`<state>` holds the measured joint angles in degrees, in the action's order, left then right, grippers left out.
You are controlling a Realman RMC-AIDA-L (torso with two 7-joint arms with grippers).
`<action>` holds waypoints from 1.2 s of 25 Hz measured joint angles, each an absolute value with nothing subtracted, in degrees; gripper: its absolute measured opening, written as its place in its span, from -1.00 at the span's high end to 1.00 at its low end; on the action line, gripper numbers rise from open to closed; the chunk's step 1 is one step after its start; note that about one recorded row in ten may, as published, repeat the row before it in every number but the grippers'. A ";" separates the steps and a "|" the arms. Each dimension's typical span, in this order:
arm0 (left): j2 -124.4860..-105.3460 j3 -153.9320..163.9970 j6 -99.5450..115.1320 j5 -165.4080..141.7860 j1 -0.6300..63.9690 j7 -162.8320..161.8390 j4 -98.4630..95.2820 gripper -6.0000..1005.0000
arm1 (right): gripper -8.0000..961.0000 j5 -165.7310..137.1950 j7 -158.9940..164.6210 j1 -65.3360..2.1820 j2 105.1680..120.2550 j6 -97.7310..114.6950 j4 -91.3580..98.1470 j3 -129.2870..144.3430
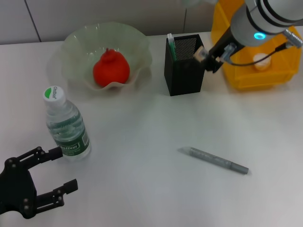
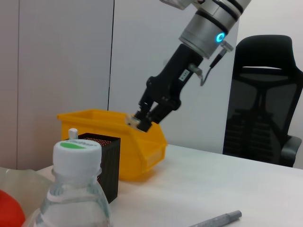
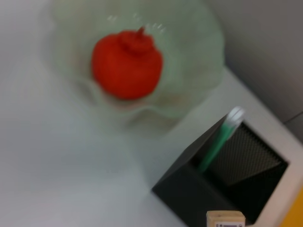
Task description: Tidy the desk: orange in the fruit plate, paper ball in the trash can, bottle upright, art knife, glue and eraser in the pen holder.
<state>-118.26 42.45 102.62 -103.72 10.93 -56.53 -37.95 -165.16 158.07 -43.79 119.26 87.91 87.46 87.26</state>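
Right claw (image 1: 202,56) grips the eraser (image 1: 199,55) at the pen holder's (image 1: 184,71) rim, beside the trash can (image 1: 246,78); orange (image 1: 111,68) sits in the plate (image 1: 137,42); bottle (image 1: 66,124) stands upright — left claw (image 1: 59,170) gapes empty beside it.

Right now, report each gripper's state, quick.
Left gripper: open, holding nothing, beside the bottle.
Right gripper: shut on the eraser, right over the pen holder rim.
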 joint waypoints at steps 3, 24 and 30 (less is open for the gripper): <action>-118.27 42.45 102.64 -103.72 11.04 -56.53 -37.95 -0.59 | 0.47 -166.69 158.05 -43.71 119.27 84.89 86.34 87.17; -118.21 42.04 102.32 -103.71 11.35 -56.51 -37.00 -0.59 | 0.18 -167.16 155.07 -43.08 119.24 66.46 75.33 87.52; -118.26 42.01 102.30 -103.71 11.51 -56.53 -37.00 -0.59 | -0.09 -166.82 154.31 -43.04 119.28 66.81 75.74 87.63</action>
